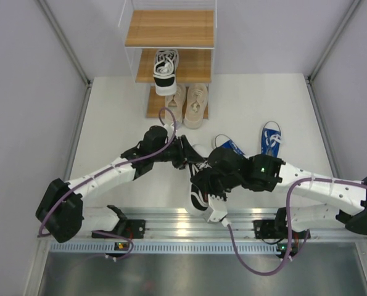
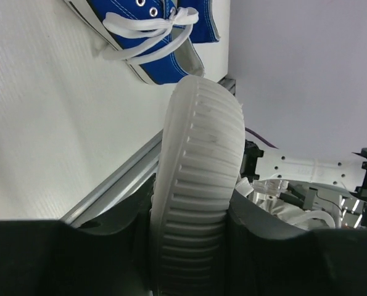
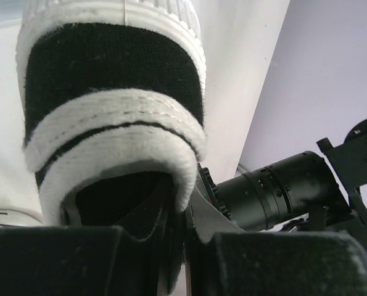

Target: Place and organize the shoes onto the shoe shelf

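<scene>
- White ribbed rubber fills your left gripper [image 2: 192, 246]: the sole of the black-and-white sneaker [image 2: 198, 179] is pinched between its dark fingers [image 2: 78, 259].
- Your right gripper [image 3: 171, 246] is nearly shut at the heel of the same sneaker, with the padded black-and-white collar right against its jaws.
- From above, you see that sneaker held between your two arms, over the middle of the white table [image 1: 121, 123] towards its near edge. You cannot tell whether it touches the surface.
- Your shoe shelf [image 1: 169, 28] stands at the far edge. The second black-and-white sneaker [image 1: 164, 71] sits on the left half of the middle board, its near end hanging over the front edge.
- Two beige sneakers [image 1: 188, 103] lie side by side and touching on the bottom board.
- Two blue canvas sneakers [image 1: 271, 139] lie on the table right of the shelf. One is out in the open; the other is just beside your right arm and partly hidden by it.
</scene>
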`<state>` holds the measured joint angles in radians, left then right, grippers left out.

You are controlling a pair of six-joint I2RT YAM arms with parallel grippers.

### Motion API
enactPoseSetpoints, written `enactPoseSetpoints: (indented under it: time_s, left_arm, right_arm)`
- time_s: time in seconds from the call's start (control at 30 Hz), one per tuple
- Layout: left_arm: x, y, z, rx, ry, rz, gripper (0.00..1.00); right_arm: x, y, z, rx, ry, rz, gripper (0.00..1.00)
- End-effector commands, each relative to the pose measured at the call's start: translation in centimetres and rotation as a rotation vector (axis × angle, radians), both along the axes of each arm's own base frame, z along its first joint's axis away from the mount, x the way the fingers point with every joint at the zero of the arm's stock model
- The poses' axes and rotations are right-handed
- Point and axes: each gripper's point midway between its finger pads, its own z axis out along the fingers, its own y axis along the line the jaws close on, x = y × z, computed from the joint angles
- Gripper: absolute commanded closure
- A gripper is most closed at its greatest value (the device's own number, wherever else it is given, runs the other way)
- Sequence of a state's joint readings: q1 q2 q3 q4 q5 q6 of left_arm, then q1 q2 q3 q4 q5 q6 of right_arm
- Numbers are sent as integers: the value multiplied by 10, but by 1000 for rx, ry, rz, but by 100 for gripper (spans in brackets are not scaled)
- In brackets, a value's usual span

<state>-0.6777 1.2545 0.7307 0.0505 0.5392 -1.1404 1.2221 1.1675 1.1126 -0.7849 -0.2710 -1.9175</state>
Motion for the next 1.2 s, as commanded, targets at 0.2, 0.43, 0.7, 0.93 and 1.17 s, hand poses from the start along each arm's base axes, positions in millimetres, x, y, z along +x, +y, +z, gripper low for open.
enactPoseSetpoints:
  time_s: [0.2, 0.43, 0.7, 0.93, 1.17]
  left_arm:
    - [32, 33, 13, 56, -204, 210, 100]
    - [43, 63, 17, -16, -309, 361, 100]
    - [54, 73, 42, -51, -406, 433, 100]
    - [54, 80, 53, -142, -410, 492, 100]
    - [52, 80, 72, -232, -423, 501, 100]
  right_arm:
    - [11, 8, 40, 212, 285, -371, 12]
    - [1, -9, 58, 278, 797, -628, 1]
    - [-40, -12, 37, 151, 1211, -621, 8]
    - [-32, -18, 17, 132, 1164, -680, 26]
    - [-25, -12, -2, 145, 1172, -735, 30]
